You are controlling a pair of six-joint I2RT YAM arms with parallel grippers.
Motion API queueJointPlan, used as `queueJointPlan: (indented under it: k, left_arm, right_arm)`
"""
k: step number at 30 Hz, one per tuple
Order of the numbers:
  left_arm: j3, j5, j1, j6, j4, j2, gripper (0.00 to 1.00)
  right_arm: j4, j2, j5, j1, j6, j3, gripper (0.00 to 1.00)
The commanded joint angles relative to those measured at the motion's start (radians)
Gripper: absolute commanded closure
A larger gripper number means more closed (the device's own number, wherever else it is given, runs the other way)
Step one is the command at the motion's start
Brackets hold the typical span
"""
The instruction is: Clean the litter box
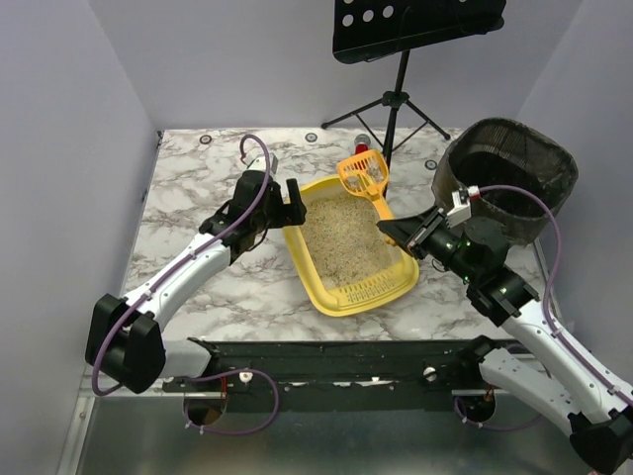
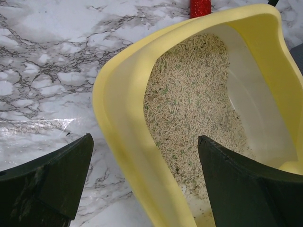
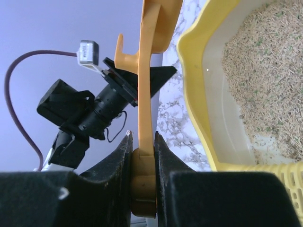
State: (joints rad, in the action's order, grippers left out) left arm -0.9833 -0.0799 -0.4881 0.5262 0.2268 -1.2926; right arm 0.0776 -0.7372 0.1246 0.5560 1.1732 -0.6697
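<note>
At the counter's middle sits the litter box (image 1: pixel 371 290). The left gripper (image 1: pixel 285 205) straddles its left wall, jaws wide, gripping nothing. The right gripper (image 1: pixel 396 230) pinches the scoop (image 1: pixel 364 176), apparently loaded, above the far end. Next, I'd judge: carry it level to the bin (image 1: pixel 550 158) at the far right corner.

Between the black jaws of the left gripper (image 2: pixel 144 139), the litter box (image 2: pixel 118 109) is plain yellow, its litter (image 2: pixel 189 94) beige with green flecks. Outside those jaws the table (image 2: pixel 47 71) is white marble, veined grey. The scoop (image 3: pixel 144 94) between the black jaws of the right gripper (image 3: pixel 142 142) is orange.
</note>
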Motion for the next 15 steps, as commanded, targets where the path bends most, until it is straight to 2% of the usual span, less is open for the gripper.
queueJointPlan:
  k: [1, 7, 15]
  left_arm:
    - [-0.003, -0.012, -0.021, 0.031, 0.019, -0.030, 0.01]
    - [0.009, 0.000, -0.050, 0.028, 0.009, -0.051, 0.01]
    - [0.041, 0.026, -0.067, 0.038, -0.023, -0.042, 0.01]
  right_arm:
    - [0.022, -0.030, -0.013, -0.004, -0.038, -0.097, 0.99]
    - [0.034, -0.016, -0.057, -0.005, -0.063, -0.175, 0.99]
    - [0.241, -0.028, -0.261, -0.010, -0.139, -0.381, 0.99]
